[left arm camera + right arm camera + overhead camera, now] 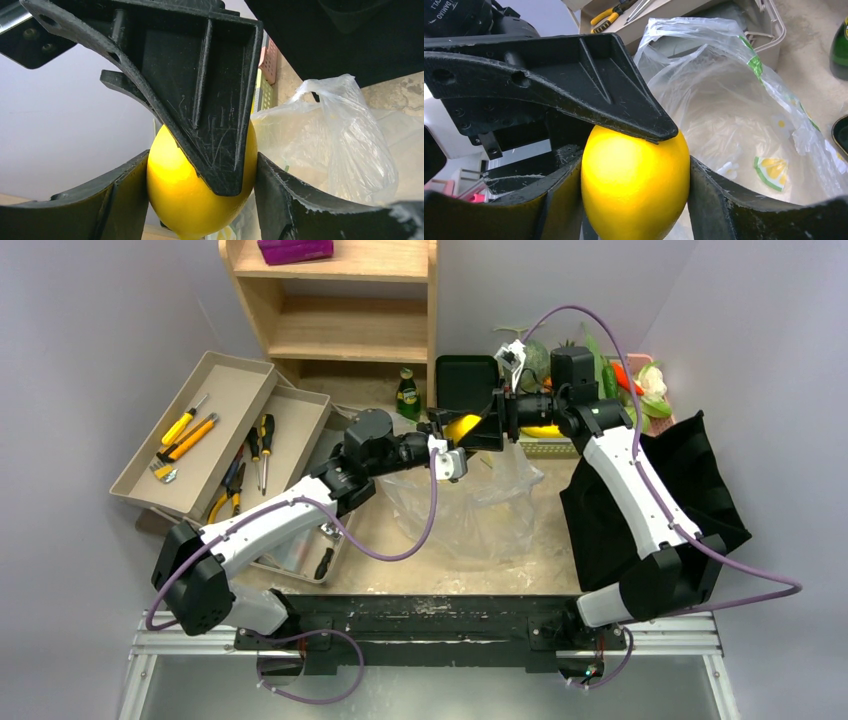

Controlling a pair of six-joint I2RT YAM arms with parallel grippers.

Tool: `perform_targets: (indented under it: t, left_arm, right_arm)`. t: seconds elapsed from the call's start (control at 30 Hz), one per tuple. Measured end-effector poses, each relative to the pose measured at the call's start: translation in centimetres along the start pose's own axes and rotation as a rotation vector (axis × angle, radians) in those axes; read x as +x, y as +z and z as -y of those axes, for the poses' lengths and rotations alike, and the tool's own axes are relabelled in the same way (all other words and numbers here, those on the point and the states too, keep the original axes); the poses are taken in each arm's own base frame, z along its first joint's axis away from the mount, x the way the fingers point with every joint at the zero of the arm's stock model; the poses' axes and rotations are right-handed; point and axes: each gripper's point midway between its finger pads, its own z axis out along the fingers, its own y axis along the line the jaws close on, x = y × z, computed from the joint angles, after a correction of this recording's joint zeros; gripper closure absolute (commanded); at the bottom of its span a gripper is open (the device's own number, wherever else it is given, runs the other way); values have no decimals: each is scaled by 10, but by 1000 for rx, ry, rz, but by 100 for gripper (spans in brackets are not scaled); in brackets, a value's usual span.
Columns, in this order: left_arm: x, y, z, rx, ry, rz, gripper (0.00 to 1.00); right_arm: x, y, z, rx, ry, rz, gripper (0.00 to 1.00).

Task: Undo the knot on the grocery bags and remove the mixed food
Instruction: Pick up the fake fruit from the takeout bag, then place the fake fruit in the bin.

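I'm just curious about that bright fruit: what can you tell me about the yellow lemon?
The yellow lemon is smooth, glossy, oval and whole. It is held off the table, gripped at once by the left claw and the right claw, which cross around it, near the clear plastic bag.

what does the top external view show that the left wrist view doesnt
Only the top external view: the wooden shelf, the tan trays of yellow-handled tools, the green bottle and the black cloth bag.
Only the left wrist view: up close, the left gripper with its fingers touching both sides of the yellow citrus, and a finger of the right gripper laid across its front.
Both: the yellow citrus held between the two grippers, and the clear plastic bag.
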Motion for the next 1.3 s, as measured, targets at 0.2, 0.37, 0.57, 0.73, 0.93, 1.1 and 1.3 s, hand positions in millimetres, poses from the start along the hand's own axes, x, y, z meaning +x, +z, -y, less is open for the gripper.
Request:
perform_targets:
  t: [0.2,0.37,0.57,0.73,0.93,1.1,1.3]
  left_arm:
    - [5,-3,1,1,-20,-26,10]
    - [18,-25,-6,-10,-139,-109,8]
    - [32,-51,-6,-25,-237,-209,8]
    - [55,-61,-7,-52,-333,-314,8]
    - [74,-71,-34,-121,-472,-402,8]
    - [89,-86,-39,-153,-537,-460,8]
    - [104,-94,-25,-132,-596,-540,5]
  right_arm:
    - [-8,-8,8,27,12,20,67]
    - [-48,-37,54,205,-14,107,69]
    - [-93,-88,151,674,-86,178,71]
    - [-95,-109,230,979,-85,93,70]
    - [-38,-117,306,1163,-40,-127,69]
    - [4,-122,327,1208,-17,-264,55]
    - [33,-127,332,1230,-9,-357,20]
